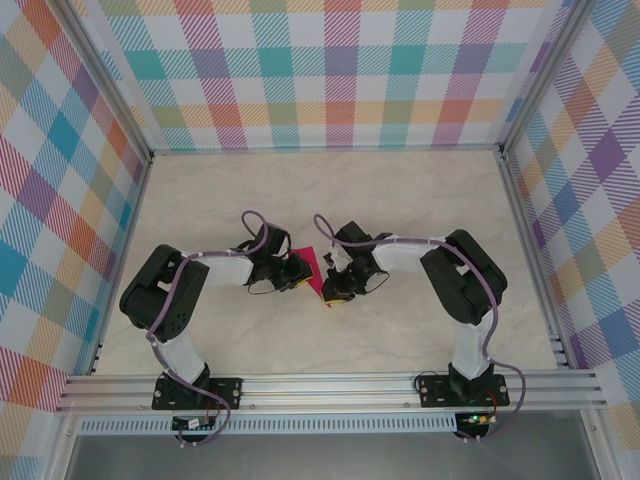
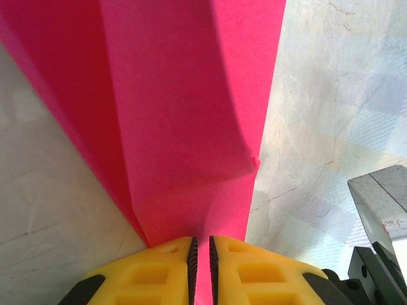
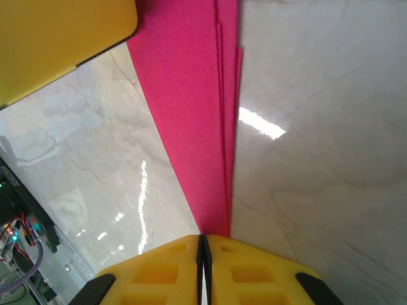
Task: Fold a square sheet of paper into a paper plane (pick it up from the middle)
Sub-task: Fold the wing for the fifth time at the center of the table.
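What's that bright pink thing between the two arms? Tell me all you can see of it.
The pink paper is thin, matte and magenta, folded into layers: stacked edges run along one side and a soft crease bends it. It is over the middle of the pale marble-look table. The left gripper pinches one edge and the right gripper is near a narrow tip.

One pink paper [image 2: 184, 114]; two pincers: left pincer [image 2: 202, 264], right pincer [image 3: 203, 254]; one table [image 1: 400, 190].
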Robot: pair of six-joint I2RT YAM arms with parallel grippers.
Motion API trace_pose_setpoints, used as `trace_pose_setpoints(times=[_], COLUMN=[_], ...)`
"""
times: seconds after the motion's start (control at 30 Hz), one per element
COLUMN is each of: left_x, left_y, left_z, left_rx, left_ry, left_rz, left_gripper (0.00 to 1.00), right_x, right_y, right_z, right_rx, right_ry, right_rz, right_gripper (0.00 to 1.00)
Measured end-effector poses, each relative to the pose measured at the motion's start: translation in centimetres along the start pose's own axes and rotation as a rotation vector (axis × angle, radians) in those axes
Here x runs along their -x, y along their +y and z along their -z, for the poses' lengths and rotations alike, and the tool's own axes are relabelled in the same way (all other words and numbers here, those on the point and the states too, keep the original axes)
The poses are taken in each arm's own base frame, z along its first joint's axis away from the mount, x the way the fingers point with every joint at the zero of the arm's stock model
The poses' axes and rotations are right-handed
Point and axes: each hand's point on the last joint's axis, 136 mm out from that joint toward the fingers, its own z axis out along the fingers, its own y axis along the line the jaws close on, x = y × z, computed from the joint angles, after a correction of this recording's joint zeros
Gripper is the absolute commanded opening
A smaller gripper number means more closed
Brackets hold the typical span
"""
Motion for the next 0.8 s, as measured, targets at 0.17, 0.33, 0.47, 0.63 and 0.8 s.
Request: trace_pose_setpoints(times=[0.17, 0.33, 0.47, 0.63, 0.8], left_x=[-0.2, -0.2, -0.2, -0.2, -0.2], left_y=[-0.1, 0.0, 0.0, 0.0, 0.0], left_z=[-0.1, -0.1, -0.1, -0.1, -0.1], left_rx=[0.001, 0.001, 0.001, 0.001, 0.001], left_ry=[0.004, 0.004, 0.004, 0.004, 0.004], left_rz=[0.0, 0.0, 0.0, 0.0, 0.0], left_gripper=[0.17, 0.17, 0.17, 0.17, 0.17], right_x=[-0.8, -2.0, -1.0, 1.4, 1.3], right_y=[-0.1, 0.2, 1.0, 2.2, 1.2], right_z=[0.3, 1.4, 2.1, 1.6, -0.3], right_rx=[-0.011, -0.051, -0.052, -0.037, -0.057], right_ry=[0.003, 0.016, -0.02, -0.052, -0.017], right_rz=[0.008, 0.0, 0.015, 0.03, 0.014], right_gripper=[0.12, 0.13, 0.13, 0.13, 0.13])
